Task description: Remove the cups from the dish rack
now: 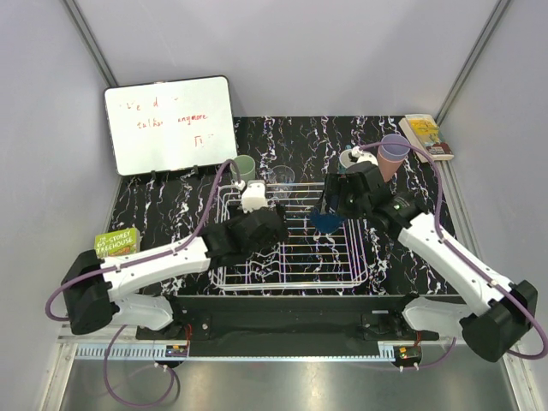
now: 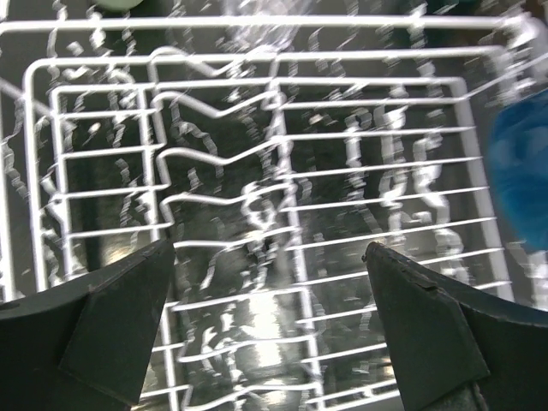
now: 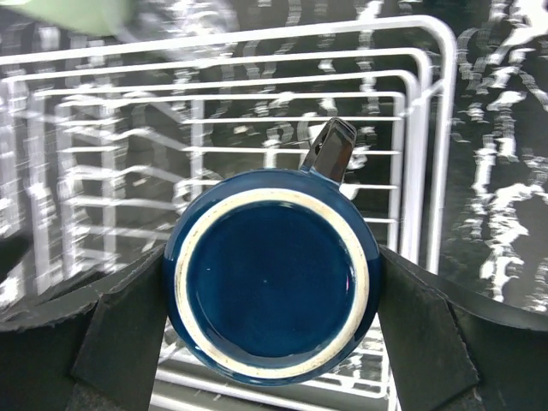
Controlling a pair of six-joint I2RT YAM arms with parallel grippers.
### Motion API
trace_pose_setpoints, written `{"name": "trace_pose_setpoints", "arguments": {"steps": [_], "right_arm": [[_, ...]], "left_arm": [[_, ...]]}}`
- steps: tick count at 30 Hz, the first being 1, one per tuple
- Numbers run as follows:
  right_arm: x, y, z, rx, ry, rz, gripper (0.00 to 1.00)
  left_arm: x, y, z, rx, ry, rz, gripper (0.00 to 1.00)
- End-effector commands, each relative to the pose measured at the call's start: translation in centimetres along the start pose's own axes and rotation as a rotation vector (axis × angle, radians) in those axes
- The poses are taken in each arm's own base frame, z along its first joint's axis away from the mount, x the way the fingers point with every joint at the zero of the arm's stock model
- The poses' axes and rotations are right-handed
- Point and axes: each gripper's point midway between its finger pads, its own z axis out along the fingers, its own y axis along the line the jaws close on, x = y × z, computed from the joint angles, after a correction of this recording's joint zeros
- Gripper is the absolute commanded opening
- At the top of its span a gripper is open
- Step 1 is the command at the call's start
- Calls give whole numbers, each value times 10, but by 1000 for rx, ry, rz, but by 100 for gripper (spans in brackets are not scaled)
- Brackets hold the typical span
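The white wire dish rack (image 1: 291, 267) sits mid-table. My right gripper (image 1: 332, 214) is shut on a dark blue cup (image 1: 325, 222) and holds it over the rack's right side. In the right wrist view the cup's base (image 3: 272, 287) faces the camera, and both fingers (image 3: 120, 334) press its sides above the rack (image 3: 411, 128). My left gripper (image 1: 272, 229) is open and empty over the rack's left half (image 2: 282, 154). Behind the rack stand a pale green cup (image 1: 244, 167), a clear glass (image 1: 281, 178), a teal cup (image 1: 351, 159) and a lavender cup stacked on a salmon pink one (image 1: 394, 154).
A whiteboard (image 1: 169, 124) leans at the back left. A green book (image 1: 118, 243) lies at the left table edge. A book (image 1: 425, 135) lies at the back right corner. Grey walls close in three sides.
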Motion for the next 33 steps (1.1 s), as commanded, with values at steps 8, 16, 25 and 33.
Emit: {"name": "trace_pose_setpoints", "arguments": {"steps": [8,16,25,33], "right_arm": [[-42,88,-94,-577,-167,71,0],[-38,111,-115,-806,-175,149,0],[-38,110,-123,-899,-245,231,0],[-51,108,-131,-937,-322,274,0]], "left_arm": [[-82,-38,-49,577,-254,-392,99],[-102,-54,-97,934,-323,-443,99],[-130,-63,-143,1152,-437,-523,99],[-112,-72,-141,1240,-354,-546,97]]}}
